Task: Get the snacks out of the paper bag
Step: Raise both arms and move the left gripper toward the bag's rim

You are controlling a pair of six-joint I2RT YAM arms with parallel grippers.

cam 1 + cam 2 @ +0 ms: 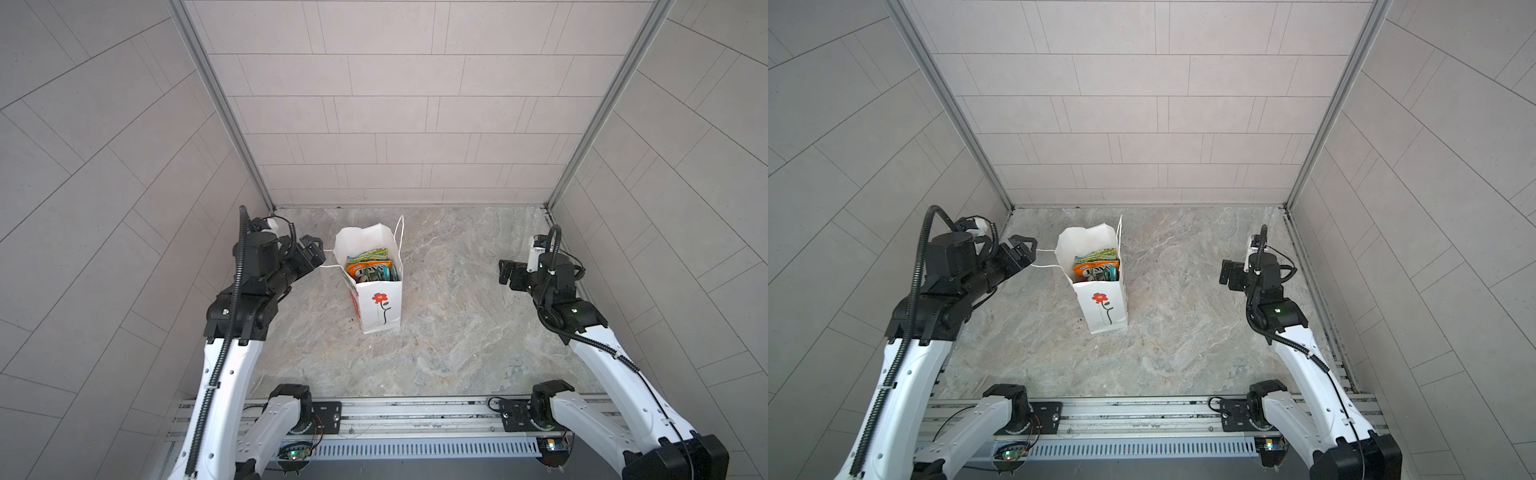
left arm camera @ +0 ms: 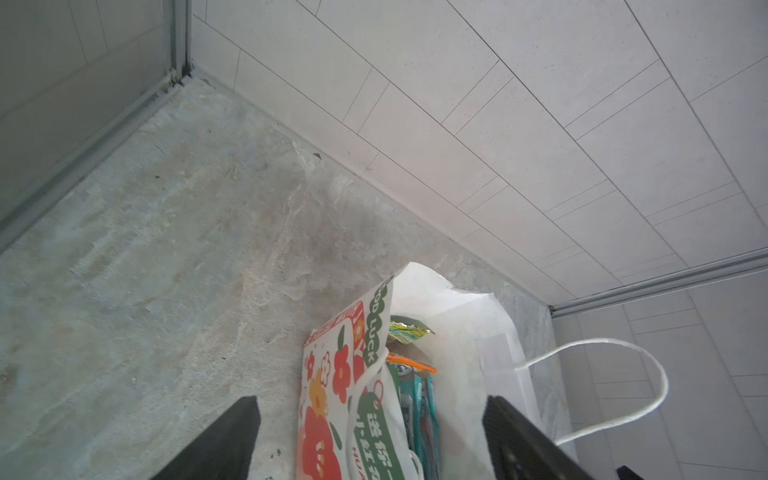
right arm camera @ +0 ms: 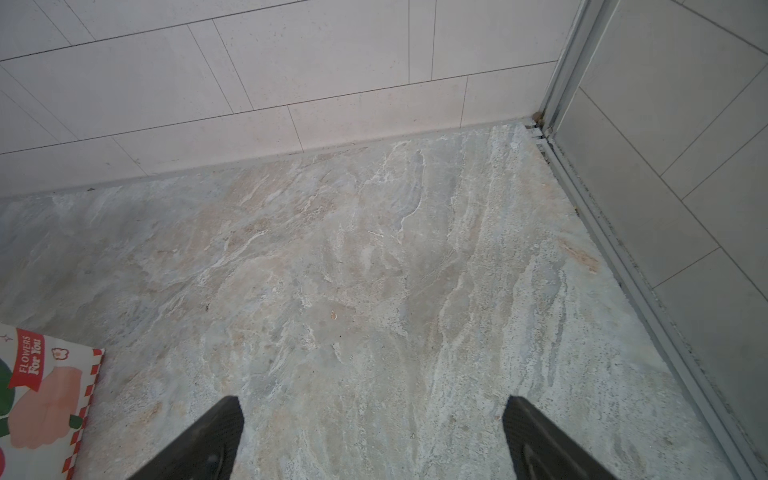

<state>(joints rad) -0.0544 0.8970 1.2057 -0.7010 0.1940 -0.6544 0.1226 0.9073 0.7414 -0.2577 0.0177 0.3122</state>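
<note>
The snacks [image 1: 369, 268] sit in the bag [image 1: 380, 309] on the surface [image 1: 457, 332], left jaws wide just beside its top, right jaws wide and well apart; a clumsy push could tip it.

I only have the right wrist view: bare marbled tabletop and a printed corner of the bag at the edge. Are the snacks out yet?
Observer: No. In both top views the paper bag stands upright with its mouth open, and the FOX'S candy pouches are inside, an orange one among them.
Operator: Where is the left claw?
Observer: The left claw is close beside the bag's left rim, jaws apart. I see nothing clamped in it.
Operator: And how far off is mine?
Observer: The right claw hangs open well to the right of the bag, with bare tabletop between them.
</note>
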